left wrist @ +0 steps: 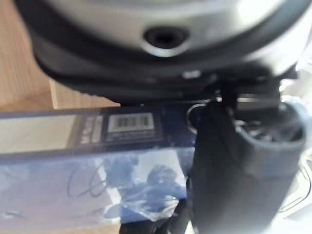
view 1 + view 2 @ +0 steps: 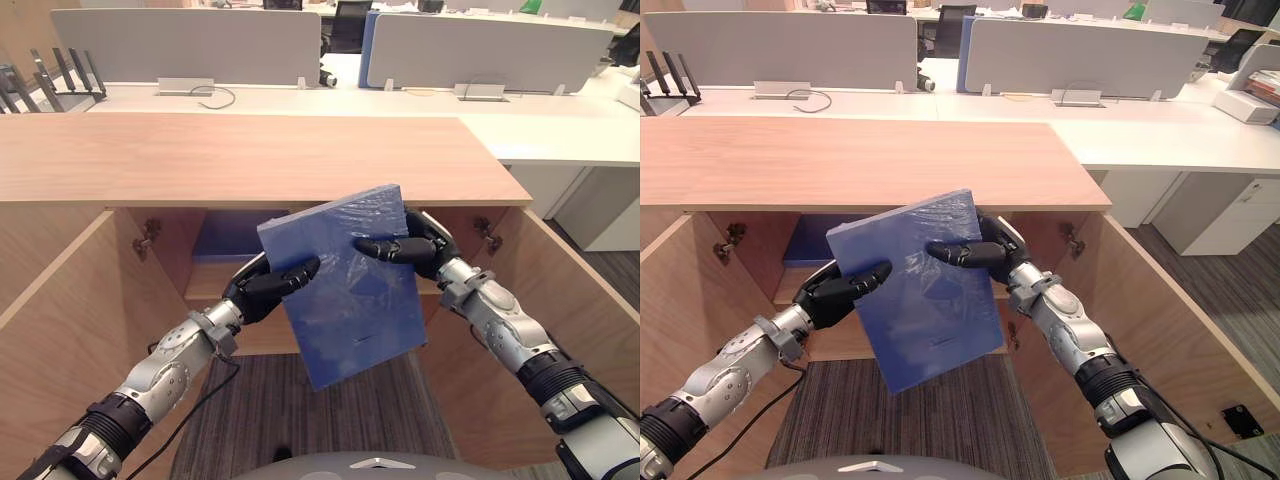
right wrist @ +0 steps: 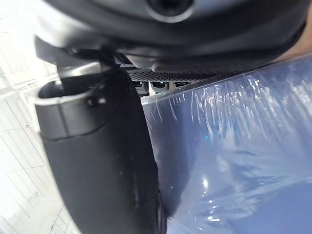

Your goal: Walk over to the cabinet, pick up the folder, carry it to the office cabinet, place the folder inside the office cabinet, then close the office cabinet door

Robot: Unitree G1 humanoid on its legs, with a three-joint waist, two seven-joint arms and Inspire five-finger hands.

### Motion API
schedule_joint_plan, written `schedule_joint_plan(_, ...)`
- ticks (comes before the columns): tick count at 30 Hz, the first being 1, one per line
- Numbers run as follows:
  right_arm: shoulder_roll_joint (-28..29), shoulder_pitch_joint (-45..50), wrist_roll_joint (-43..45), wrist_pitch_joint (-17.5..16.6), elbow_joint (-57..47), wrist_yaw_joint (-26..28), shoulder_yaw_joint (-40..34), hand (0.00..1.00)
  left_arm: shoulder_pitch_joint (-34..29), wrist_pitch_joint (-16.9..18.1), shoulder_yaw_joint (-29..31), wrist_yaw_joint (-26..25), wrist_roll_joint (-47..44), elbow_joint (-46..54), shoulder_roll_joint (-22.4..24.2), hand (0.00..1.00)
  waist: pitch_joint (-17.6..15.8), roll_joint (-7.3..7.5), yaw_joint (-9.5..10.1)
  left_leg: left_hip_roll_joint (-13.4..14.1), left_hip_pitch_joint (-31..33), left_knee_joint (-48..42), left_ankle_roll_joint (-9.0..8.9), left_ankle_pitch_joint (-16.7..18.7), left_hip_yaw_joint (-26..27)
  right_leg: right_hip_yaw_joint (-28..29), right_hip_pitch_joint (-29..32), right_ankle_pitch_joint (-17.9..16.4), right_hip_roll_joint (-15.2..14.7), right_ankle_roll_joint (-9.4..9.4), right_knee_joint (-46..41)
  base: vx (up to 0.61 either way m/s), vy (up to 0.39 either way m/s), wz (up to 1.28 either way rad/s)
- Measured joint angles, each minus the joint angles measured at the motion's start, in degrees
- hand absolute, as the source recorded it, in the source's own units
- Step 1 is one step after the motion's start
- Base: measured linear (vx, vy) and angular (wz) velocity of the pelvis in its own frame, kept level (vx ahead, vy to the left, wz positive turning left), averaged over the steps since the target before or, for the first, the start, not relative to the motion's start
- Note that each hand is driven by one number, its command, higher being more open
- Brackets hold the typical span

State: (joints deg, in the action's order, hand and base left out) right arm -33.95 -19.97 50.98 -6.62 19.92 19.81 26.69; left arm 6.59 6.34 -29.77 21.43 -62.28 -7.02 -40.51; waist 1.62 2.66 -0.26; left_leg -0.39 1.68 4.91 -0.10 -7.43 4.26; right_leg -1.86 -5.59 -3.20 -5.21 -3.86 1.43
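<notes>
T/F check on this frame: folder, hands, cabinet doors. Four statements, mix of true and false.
1. Both hands hold the blue folder. True: the left hand grips its left edge and the right hand grips its right edge.
2. The folder lies flat on the cabinet top. False: it is held tilted in the air, in front of the cabinet opening and below the top.
3. The cabinet doors are shut. False: the left door and the right door both stand swung open.
4. Something blue sits inside the cabinet. True: a blue item shows on the shelf behind the folder; what it is cannot be told.
</notes>
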Motion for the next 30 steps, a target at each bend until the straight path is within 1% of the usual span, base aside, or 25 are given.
schedule_joint_plan(4,-2.51,0.00,0.18,0.32,0.18,3.49,2.85,0.00,0.00,-0.16,1.06,0.01,2.17,-0.33,-0.05,0.00,-0.03,-0.08,0.09,-0.08,-0.17,0.00,-0.19,0.14,-0.30,-0.33,-0.57,-0.01,-0.03,0.01,0.52,0.01,-0.011,0.04)
schedule_joint_plan(10,-4.47,0.00,3.82,2.40,0.80,3.88,5.95,0.00,-0.01,-0.12,1.48,1.80,5.59,-0.51,-0.12,0.00,-0.01,-0.21,0.10,-0.02,-0.18,-0.01,-0.35,0.25,-0.74,-0.83,-0.87,-0.08,0.07,0.12,0.81,0.00,-0.009,0.03)
schedule_joint_plan(12,-4.47,0.00,3.96,2.34,1.19,3.89,6.41,0.00,-0.01,-0.26,1.47,1.83,6.16,-0.51,-0.11,0.00,0.00,-0.29,-0.03,-0.01,-0.19,-0.01,-0.41,0.29,-0.73,-0.81,-0.87,-0.08,0.07,0.12,0.84,0.00,0.000,0.00)
schedule_joint_plan(16,-4.47,0.00,4.23,0.89,1.22,4.12,6.55,0.00,-0.01,-0.46,1.38,1.89,5.63,-0.51,0.19,0.00,0.02,-0.32,-0.07,0.05,-0.20,-0.02,-0.52,0.37,-0.70,-0.79,-0.89,-0.12,0.12,0.18,0.91,0.00,0.000,0.00)
schedule_joint_plan(18,-4.47,0.05,4.56,0.90,1.23,4.24,6.65,0.00,-0.01,-0.45,1.42,1.89,5.62,-0.51,0.19,0.00,0.02,-0.32,-0.06,0.07,-0.20,-0.02,-0.52,0.37,-0.71,-0.80,-0.90,-0.15,0.14,0.22,0.92,0.00,0.000,0.00)
schedule_joint_plan(19,-4.47,0.31,5.04,0.91,1.24,4.45,6.65,0.00,-0.04,-0.46,1.41,1.93,5.65,-0.50,0.19,1.00,0.02,-0.32,-0.04,0.07,-0.19,-0.01,-0.53,0.38,-0.72,-0.83,-0.92,-0.16,0.14,0.24,0.94,0.00,0.000,0.00)
schedule_joint_plan(22,-4.44,1.69,5.95,0.89,1.23,5.09,6.66,0.00,-0.65,-0.46,1.39,2.75,5.77,-0.51,0.19,1.00,0.02,-0.32,0.00,0.05,-0.19,-0.01,-0.53,0.38,-0.79,-0.92,-0.98,-0.20,0.14,0.28,0.95,0.00,0.000,0.00)
schedule_joint_plan(26,-3.48,7.20,7.46,1.45,1.24,6.14,6.23,0.00,-5.09,-0.48,1.55,5.08,5.74,-0.50,2.20,1.00,0.01,-0.33,0.01,0.04,-0.21,0.01,-0.57,0.40,-0.96,-1.10,-1.07,-0.34,0.15,0.46,0.95,0.00,0.000,0.00)
schedule_joint_plan(28,-1.75,10.90,7.88,2.35,1.48,6.56,4.97,0.00,-7.23,-1.07,2.02,6.06,5.75,-0.50,3.42,1.00,0.01,-0.33,-0.02,0.08,-0.23,0.03,-0.57,0.40,-1.07,-1.17,-1.07,-0.45,0.20,0.60,0.83,0.00,0.000,0.00)
schedule_joint_plan(30,2.42,15.51,8.26,3.25,3.48,7.60,2.66,0.00,-9.98,-1.59,4.31,7.44,5.81,-0.57,6.06,1.00,-0.05,-0.42,-0.04,0.06,-0.26,0.07,-0.64,0.35,-1.21,-1.24,-1.00,-0.55,0.30,0.62,0.60,0.00,0.000,0.00)
